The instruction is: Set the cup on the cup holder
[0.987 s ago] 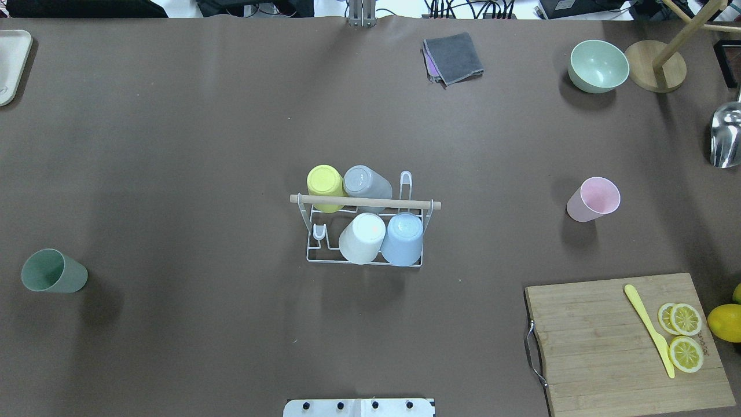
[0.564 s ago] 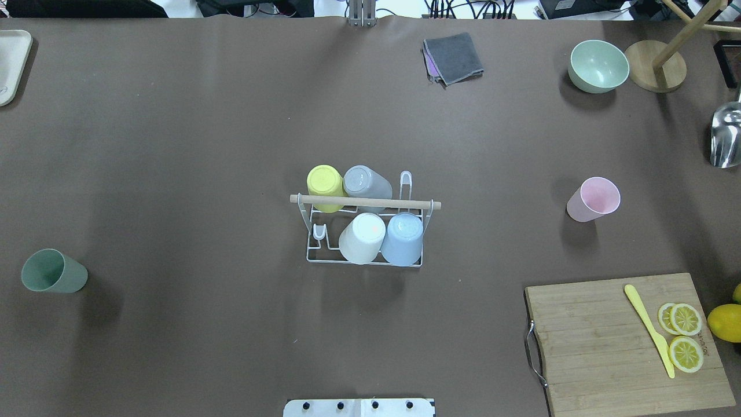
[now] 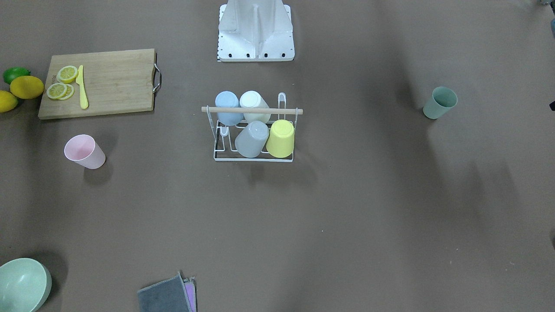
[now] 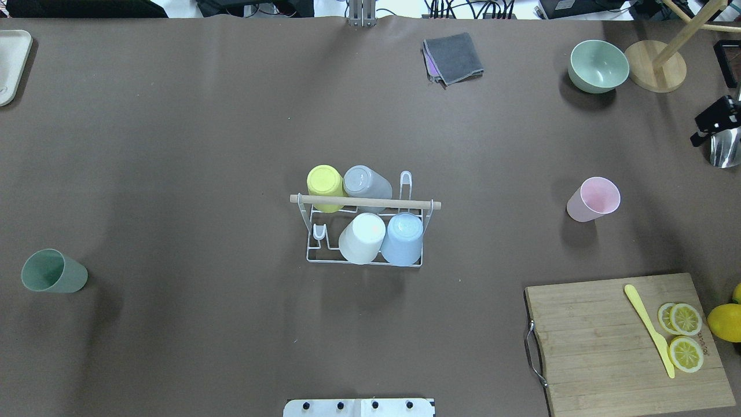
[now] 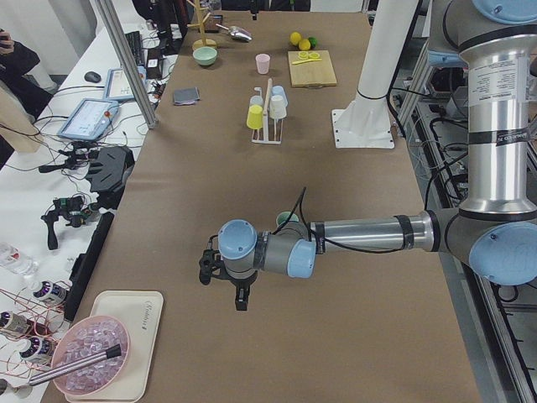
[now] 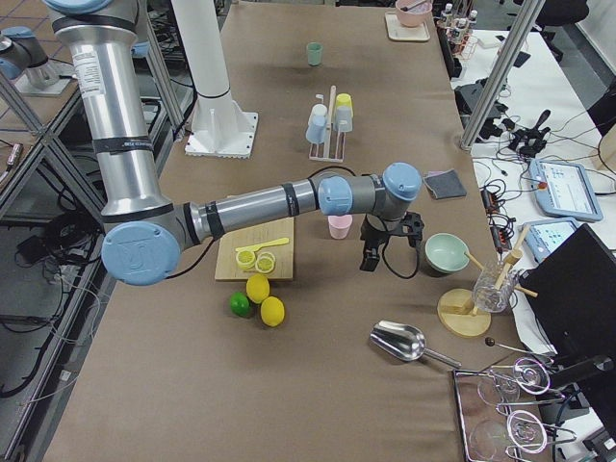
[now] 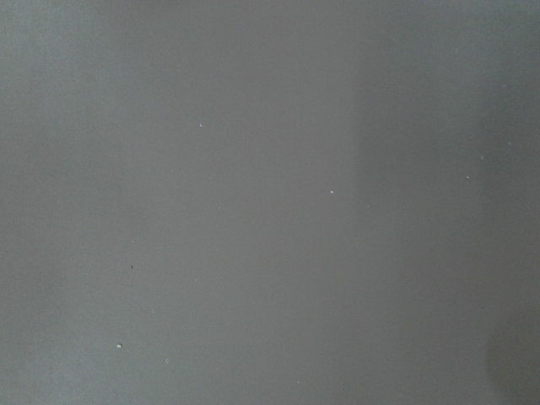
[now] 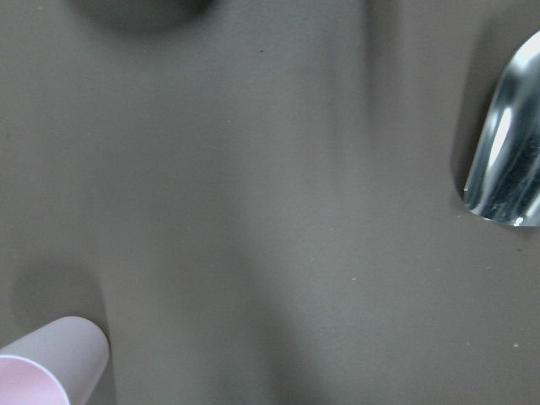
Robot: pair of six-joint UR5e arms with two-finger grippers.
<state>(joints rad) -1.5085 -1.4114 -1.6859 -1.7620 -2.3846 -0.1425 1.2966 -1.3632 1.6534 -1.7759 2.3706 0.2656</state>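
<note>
The cup holder (image 4: 315, 258) is a white wire rack with a wooden rod (image 4: 365, 202) at the table's middle. It carries several upturned cups: yellow, grey, white and blue. Two of its prongs are bare. A pink cup (image 4: 593, 200) stands upright to its right, and also shows in the right wrist view (image 8: 42, 371). A green cup (image 4: 53, 271) stands far left. My right gripper (image 4: 715, 123) shows at the overhead view's right edge, beyond the pink cup and apart from it. My left gripper (image 5: 225, 285) hovers over bare table near the green cup. I cannot tell whether either gripper is open or shut.
A cutting board (image 4: 602, 347) with lemon slices and a yellow knife lies front right. A metal scoop (image 4: 726, 147) lies under the right gripper. A green bowl (image 4: 598, 65), a wooden stand (image 4: 657, 65) and a grey cloth (image 4: 453, 58) sit at the back.
My right gripper has come into the overhead view at the right edge, above the scoop. The cups and the rack have not moved.
</note>
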